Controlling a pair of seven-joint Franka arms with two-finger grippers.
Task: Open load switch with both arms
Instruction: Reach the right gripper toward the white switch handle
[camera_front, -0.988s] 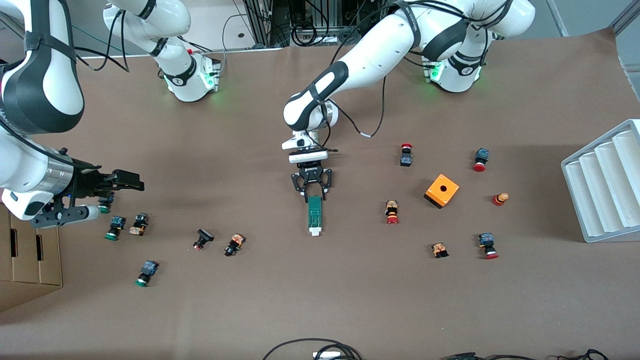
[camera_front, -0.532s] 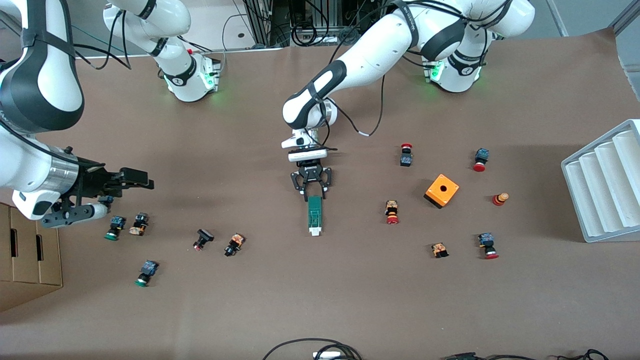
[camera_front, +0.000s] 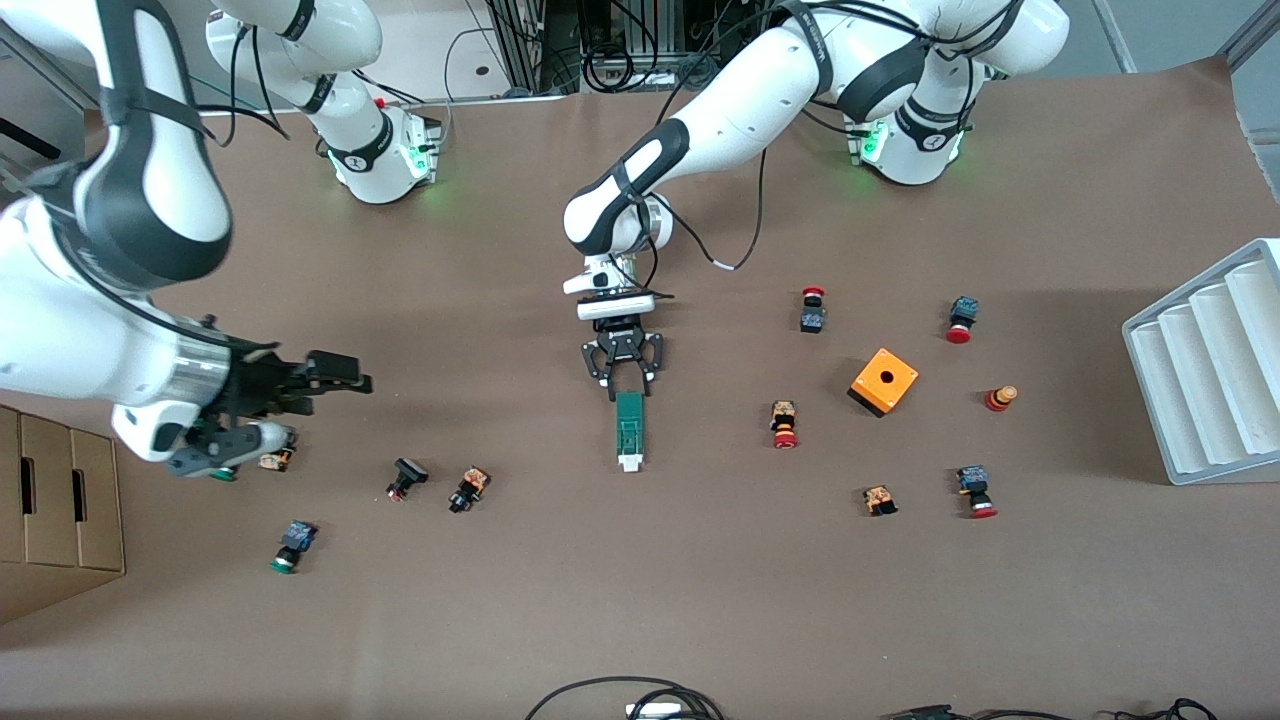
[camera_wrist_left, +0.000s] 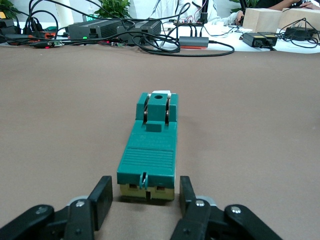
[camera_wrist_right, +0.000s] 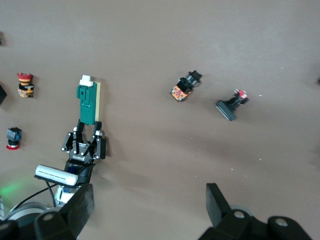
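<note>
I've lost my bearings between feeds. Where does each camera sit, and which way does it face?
Front: high across the table, facing both bases; shows both arms, right gripper.
Left wrist: low, along the load switch; own fingers flank its end.
Right wrist: high, looking down; own open fingers.
Shared: the load switch and left gripper.

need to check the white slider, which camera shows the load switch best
The left wrist view: the load switch fills the middle, its ribbed top and white end piece clear, one end between the left gripper fingers. The front view shows it small from above. The right wrist view shows it small and far off.
</note>
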